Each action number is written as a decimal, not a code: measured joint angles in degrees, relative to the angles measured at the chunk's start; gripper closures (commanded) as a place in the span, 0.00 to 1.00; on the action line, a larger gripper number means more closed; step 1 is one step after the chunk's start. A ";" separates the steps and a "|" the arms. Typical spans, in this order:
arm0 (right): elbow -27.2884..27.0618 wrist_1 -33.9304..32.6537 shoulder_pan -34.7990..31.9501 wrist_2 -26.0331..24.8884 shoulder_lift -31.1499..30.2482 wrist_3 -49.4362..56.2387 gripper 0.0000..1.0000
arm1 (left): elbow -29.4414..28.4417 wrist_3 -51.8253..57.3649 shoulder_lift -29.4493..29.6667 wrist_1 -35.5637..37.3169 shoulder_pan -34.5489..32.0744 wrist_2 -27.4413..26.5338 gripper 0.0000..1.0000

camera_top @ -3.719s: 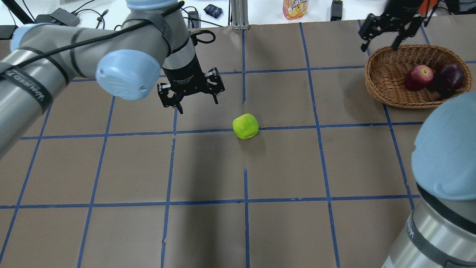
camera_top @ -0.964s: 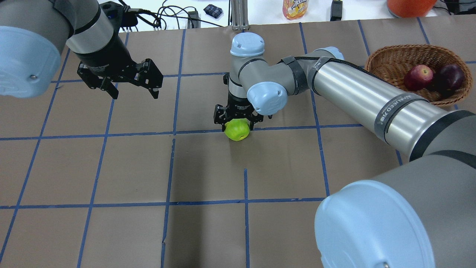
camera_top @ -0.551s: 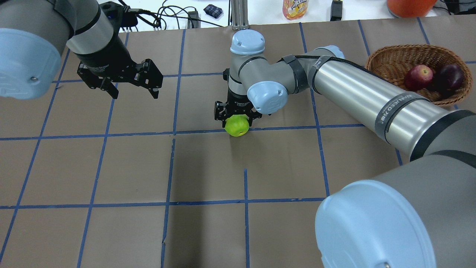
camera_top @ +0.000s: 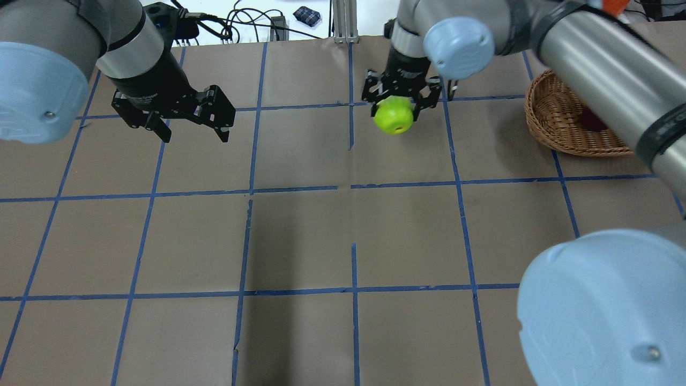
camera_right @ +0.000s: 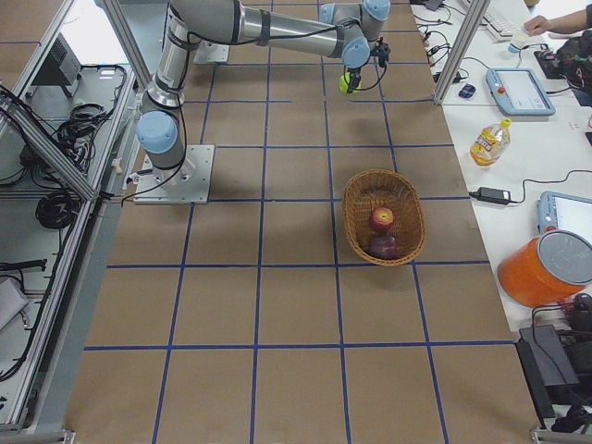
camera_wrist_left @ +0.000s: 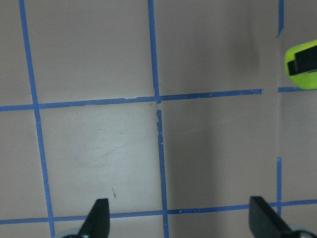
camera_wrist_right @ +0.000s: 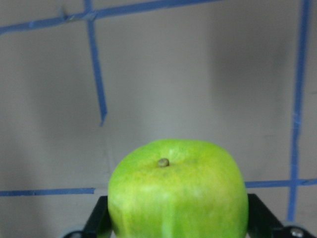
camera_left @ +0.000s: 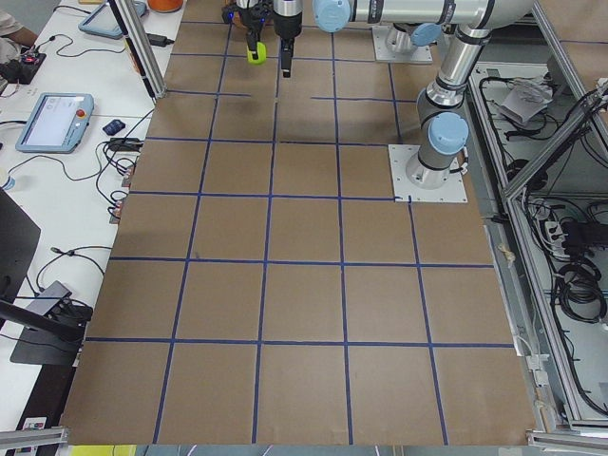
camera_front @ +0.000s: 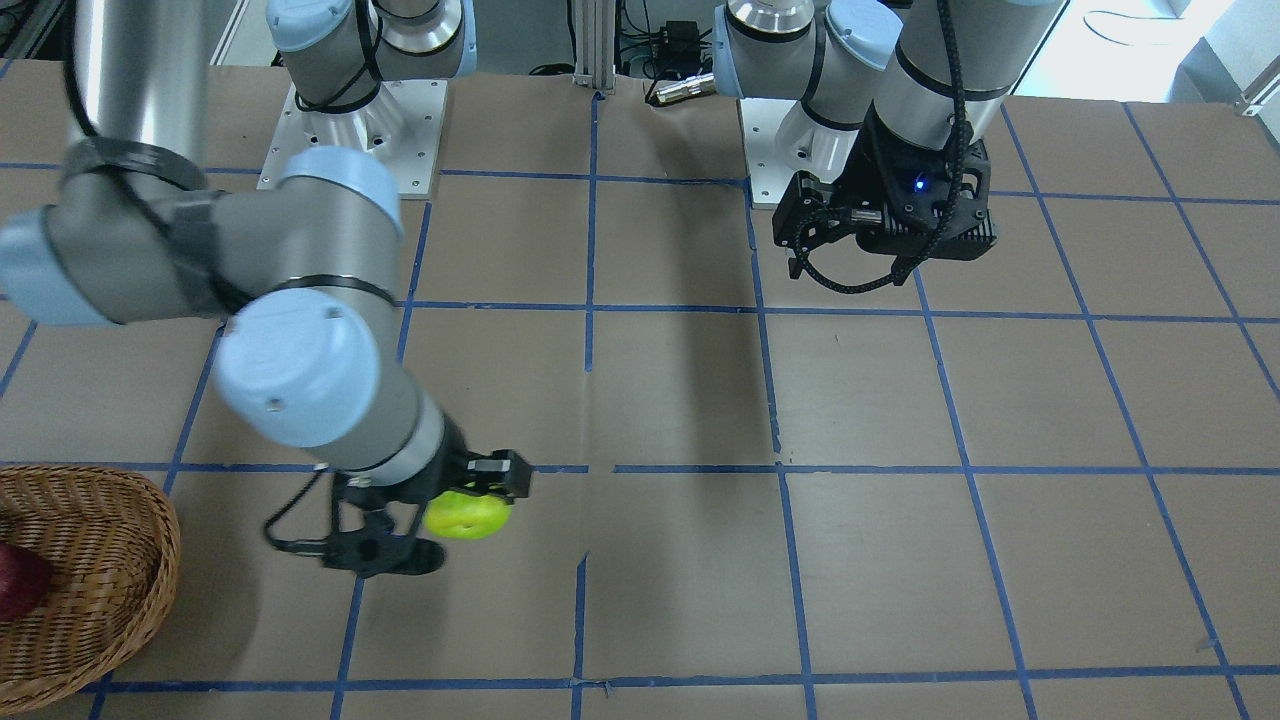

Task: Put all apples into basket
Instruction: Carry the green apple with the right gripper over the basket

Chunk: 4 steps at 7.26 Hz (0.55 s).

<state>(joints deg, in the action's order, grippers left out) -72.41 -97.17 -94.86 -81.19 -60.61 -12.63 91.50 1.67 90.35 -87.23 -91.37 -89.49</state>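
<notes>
My right gripper (camera_top: 395, 111) is shut on the bright yellow-green apple (camera_top: 394, 119) and holds it above the table, left of the wicker basket (camera_top: 557, 131). The apple fills the right wrist view (camera_wrist_right: 178, 191) and shows in the front view (camera_front: 466, 515). The red apple (camera_right: 381, 219) and the dark purple-red apple (camera_right: 383, 246) lie in the basket (camera_right: 356, 222). In the overhead view my right arm hides most of them. My left gripper (camera_top: 194, 134) is open and empty over the table's far left part, its fingertips (camera_wrist_left: 99, 218) spread wide.
Cables and small devices lie past the table's far edge (camera_top: 241, 21). A juice bottle (camera_right: 488, 141), a tablet (camera_right: 521, 90) and an orange bucket (camera_right: 546, 268) stand on the side bench. Blue tape lines grid the brown table.
My right gripper has lifted the green apple off the table and carried it away and to the right, toward the basket. The left gripper has stayed still for the last second.
</notes>
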 measured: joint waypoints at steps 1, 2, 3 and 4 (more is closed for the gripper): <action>3.12 3.65 5.79 -2.10 -0.33 2.10 1.00 | -0.12 0.00 0.00 0.03 0.05 0.01 0.00; 4.48 4.84 10.42 -5.75 -0.29 7.21 1.00 | -0.28 -0.02 0.03 0.04 0.07 0.01 0.00; 4.68 4.88 14.79 -9.12 0.02 14.53 1.00 | -0.34 -0.04 0.04 0.04 0.07 0.01 0.00; 4.58 4.49 18.64 -10.66 0.94 20.13 1.00 | -0.33 -0.02 0.03 0.04 0.07 0.04 0.00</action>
<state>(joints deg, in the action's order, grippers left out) -67.83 -92.68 -76.22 -91.85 -59.68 7.50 91.18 1.65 90.38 -87.19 -91.30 -89.45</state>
